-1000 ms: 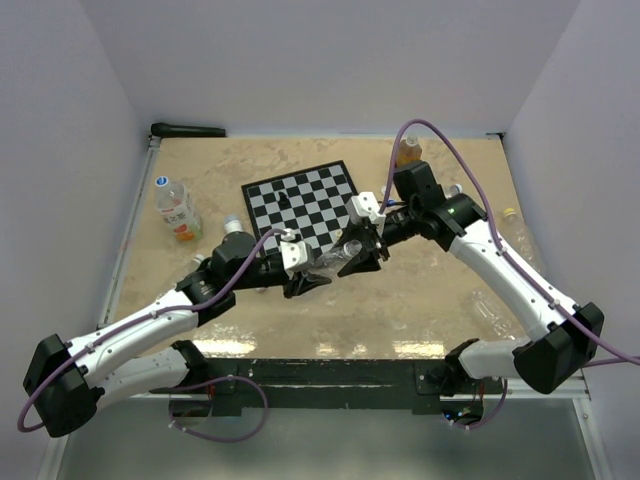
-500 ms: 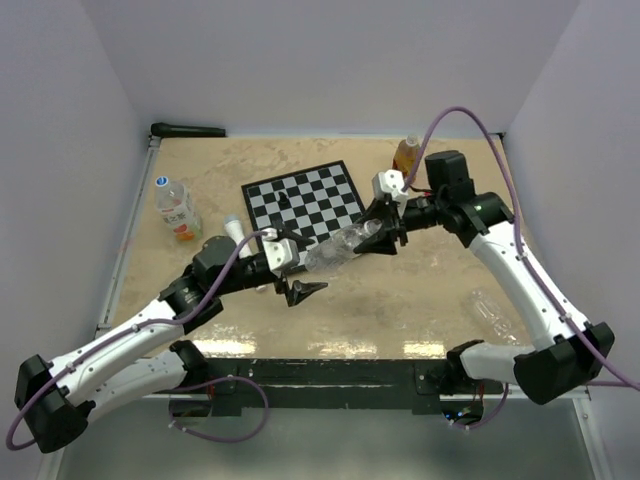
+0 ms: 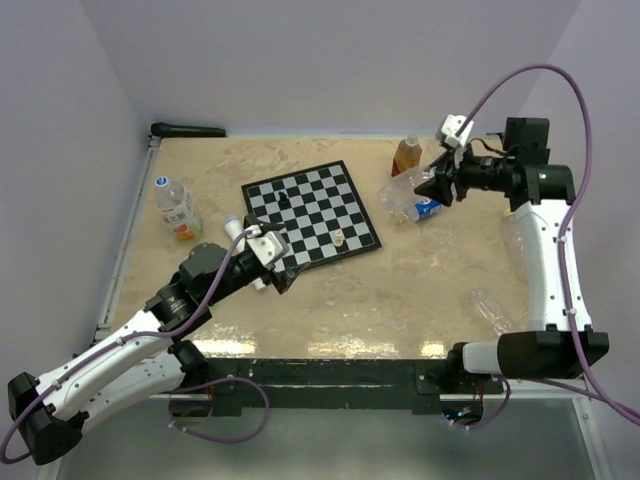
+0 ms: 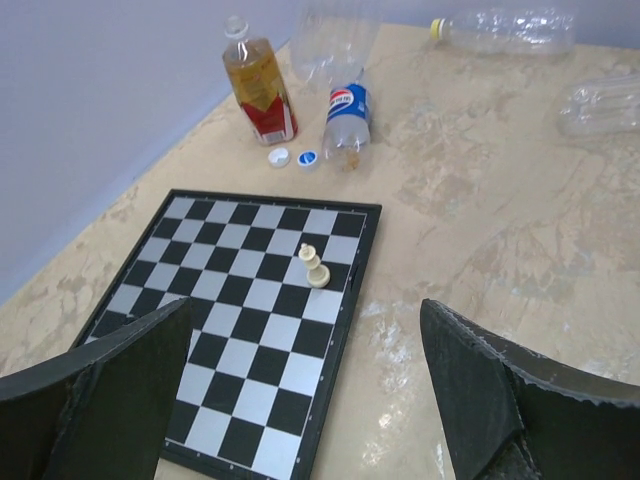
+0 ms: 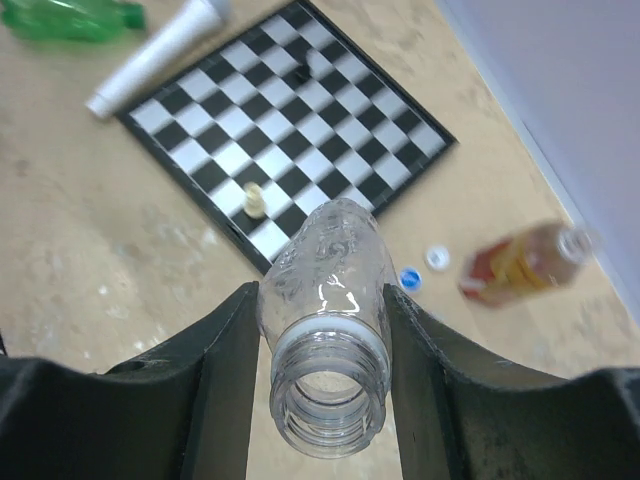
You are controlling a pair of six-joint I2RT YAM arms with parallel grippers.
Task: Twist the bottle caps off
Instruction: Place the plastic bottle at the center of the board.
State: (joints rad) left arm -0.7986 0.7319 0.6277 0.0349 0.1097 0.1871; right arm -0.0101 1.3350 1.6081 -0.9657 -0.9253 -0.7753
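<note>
My right gripper (image 3: 433,187) is shut on a clear bottle (image 3: 405,201) with no label, held tilted at the far right. In the right wrist view the fingers (image 5: 225,345) clamp its neck (image 5: 325,300), and the mouth is open with no cap on it. A white cap (image 4: 279,157) and a blue cap (image 4: 307,158) lie loose on the table beside a tea bottle (image 4: 260,85). My left gripper (image 3: 274,266) is open and holds nothing, well above the chessboard's near left corner (image 4: 230,400). A bottle at the left (image 3: 176,210) wears a blue cap (image 3: 162,183).
A chessboard (image 3: 312,208) lies mid-table with a cream piece (image 3: 340,238) and a black piece (image 3: 284,199). A clear bottle with a yellow cap (image 4: 438,27) and another clear bottle (image 3: 490,306) lie on the right. A white cylinder (image 3: 234,227) lies left of the board.
My left gripper has opened and drawn back toward the left. The right arm has carried the clear bottle from the table's middle to the far right, beside the tea bottle.
</note>
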